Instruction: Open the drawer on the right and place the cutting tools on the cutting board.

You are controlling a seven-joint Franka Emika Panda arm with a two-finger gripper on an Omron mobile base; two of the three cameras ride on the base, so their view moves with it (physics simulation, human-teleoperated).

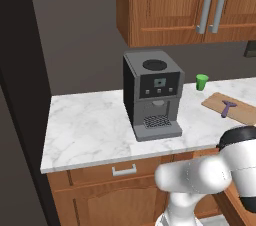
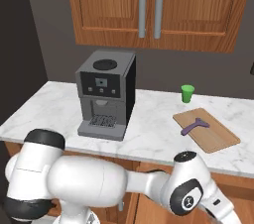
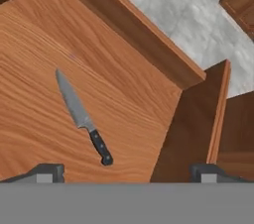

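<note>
In the hand view the drawer (image 3: 34,54) stands pulled out, its plain wood floor below me. On that floor lies a kitchen knife (image 3: 82,116) with a grey blade and a black handle. My gripper (image 3: 128,172) hangs open above the drawer; its fingertips (image 3: 48,170) are wide apart and the knife's handle end lies between them, nearer the left one. The cutting board (image 1: 215,101) (image 2: 213,139) lies on the counter at the right. A small purple T-shaped tool (image 1: 228,108) (image 2: 194,126) rests on it.
A dark grey coffee machine (image 1: 152,95) (image 2: 106,94) stands mid-counter on the marble top (image 1: 85,125). A small green cup (image 1: 201,81) (image 2: 187,93) sits behind the board. Upper cabinet doors with long grey handles (image 1: 212,2) (image 2: 149,5) hang above. A shut drawer (image 1: 124,170) is at the left.
</note>
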